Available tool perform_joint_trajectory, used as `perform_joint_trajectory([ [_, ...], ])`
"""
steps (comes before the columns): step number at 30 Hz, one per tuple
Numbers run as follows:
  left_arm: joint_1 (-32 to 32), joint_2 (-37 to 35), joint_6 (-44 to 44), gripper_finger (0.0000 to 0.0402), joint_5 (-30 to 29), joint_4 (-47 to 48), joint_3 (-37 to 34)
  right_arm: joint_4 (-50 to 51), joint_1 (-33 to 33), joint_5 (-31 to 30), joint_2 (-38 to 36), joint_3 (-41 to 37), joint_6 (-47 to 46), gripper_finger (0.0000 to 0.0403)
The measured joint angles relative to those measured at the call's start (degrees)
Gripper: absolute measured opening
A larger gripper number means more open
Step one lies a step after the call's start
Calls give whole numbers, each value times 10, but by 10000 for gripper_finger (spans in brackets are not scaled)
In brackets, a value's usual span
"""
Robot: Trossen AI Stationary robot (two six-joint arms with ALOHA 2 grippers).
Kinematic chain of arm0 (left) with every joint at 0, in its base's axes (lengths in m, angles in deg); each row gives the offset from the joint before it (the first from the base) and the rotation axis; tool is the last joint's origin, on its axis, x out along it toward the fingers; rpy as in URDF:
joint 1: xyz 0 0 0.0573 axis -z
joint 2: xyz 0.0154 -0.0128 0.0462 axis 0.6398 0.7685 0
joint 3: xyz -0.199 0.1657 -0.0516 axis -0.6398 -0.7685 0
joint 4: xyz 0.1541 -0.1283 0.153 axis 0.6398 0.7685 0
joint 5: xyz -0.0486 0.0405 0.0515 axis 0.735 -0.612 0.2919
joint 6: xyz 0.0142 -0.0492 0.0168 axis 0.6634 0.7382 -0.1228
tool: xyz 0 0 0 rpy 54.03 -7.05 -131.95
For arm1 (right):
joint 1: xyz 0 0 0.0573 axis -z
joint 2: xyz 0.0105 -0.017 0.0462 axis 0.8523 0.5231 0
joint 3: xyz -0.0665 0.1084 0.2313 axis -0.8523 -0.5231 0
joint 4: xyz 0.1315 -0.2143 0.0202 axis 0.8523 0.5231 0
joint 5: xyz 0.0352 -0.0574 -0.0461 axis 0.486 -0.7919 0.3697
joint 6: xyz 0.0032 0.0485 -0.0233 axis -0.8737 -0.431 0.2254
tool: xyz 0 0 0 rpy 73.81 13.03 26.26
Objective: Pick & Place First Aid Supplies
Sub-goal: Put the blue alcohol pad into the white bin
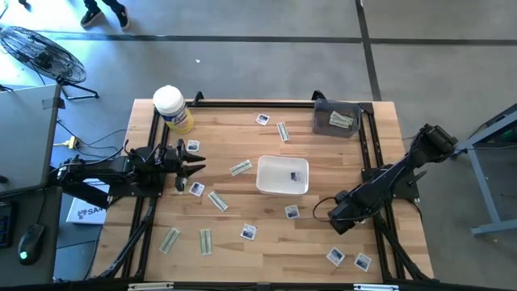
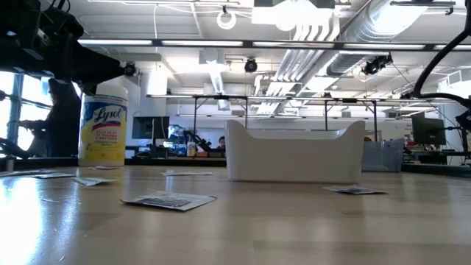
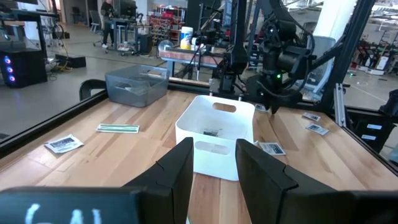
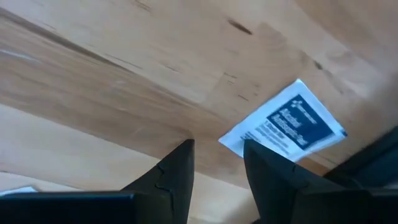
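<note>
Small flat packets lie scattered on the wooden table: square white ones with dark-blue print (image 1: 249, 232) and narrow pale strips (image 1: 206, 240). One dark-printed packet (image 1: 295, 175) lies inside the white tray (image 1: 267, 184) at the table's middle. My left gripper (image 1: 196, 168) hovers open and empty left of the tray, facing it (image 3: 214, 158). My right gripper (image 1: 353, 221) is low over the table left of a square packet (image 1: 292, 212). It points down and is open (image 4: 217, 152), with that packet (image 4: 292, 124) beside its fingers, untouched.
A yellow canister with a white lid (image 1: 174, 109) stands at the far left corner. A grey bin (image 1: 337, 118) holding strips sits at the far right. A black frame (image 1: 242, 103) runs along the table's edges. In the low view a packet (image 2: 169, 200) lies near the front.
</note>
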Motion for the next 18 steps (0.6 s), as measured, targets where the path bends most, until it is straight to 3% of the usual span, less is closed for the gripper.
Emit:
perform_joint_trajectory([
  [8, 0, 0, 0, 119, 0, 0, 0, -32, 0, 2, -12, -33, -26, 122],
  [18, 0, 0, 0, 119, 0, 0, 0, -34, 0, -22, -11, -33, -25, 46],
])
